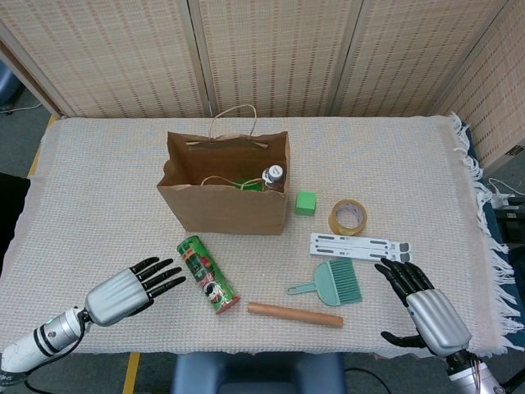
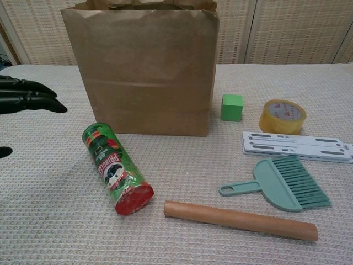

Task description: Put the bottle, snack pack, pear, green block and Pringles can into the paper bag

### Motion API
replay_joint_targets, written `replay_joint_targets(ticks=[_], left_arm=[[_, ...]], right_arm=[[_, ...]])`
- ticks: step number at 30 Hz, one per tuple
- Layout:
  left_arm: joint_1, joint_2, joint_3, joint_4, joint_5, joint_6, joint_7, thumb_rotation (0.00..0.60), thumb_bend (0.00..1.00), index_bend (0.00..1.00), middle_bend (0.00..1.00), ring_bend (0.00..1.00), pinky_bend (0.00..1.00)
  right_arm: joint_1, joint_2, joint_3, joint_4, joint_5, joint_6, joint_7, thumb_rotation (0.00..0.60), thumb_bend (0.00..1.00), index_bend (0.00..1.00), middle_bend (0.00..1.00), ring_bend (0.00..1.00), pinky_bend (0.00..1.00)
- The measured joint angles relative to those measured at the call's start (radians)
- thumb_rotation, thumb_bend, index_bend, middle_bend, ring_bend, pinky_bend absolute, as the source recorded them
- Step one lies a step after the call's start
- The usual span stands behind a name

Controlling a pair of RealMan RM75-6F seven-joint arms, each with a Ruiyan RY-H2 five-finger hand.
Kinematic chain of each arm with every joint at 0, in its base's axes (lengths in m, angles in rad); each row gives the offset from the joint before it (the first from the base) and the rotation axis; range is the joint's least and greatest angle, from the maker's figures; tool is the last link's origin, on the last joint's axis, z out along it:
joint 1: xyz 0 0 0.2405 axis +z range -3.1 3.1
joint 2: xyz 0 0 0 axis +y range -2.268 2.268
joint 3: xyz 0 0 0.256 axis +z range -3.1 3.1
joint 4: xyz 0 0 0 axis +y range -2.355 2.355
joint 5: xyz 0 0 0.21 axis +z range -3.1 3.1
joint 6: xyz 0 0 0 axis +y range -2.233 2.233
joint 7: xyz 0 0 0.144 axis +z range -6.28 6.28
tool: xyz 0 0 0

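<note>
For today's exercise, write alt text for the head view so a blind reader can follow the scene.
An open left hand hovers beside a Pringles can lying in front of an upright paper bag with a bottle inside. A green block, tape roll, brush and wooden rod lie to the right, near the open right hand.

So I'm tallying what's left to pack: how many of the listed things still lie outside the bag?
5: the green Pringles can lying before the brown paper bag, and the small green block, tape roll, brush and wooden rod right of it. Others may be hidden inside.
</note>
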Motion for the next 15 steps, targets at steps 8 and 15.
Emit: replay_joint_targets(ticks=[8, 15], left_arm=[[-0.127, -0.073, -0.008, -0.062, 0.036, -0.216, 0.128, 0.6, 0.35, 0.0, 0.0, 0.0, 0.08], [-0.23, -0.148, -0.038, -0.078, 0.032, -0.342, 0.206, 0.6, 0.35, 0.0, 0.0, 0.0, 0.06]], right_arm=[[0.005, 0.002, 0.001, 0.004, 0.009, -0.01, 0.009, 0.6, 0.01, 0.0, 0.0, 0.0, 0.0], [0.011, 0.008, 0.006, 0.005, 0.021, -0.014, 0.027, 0.6, 0.01, 0.0, 0.0, 0.0, 0.0]])
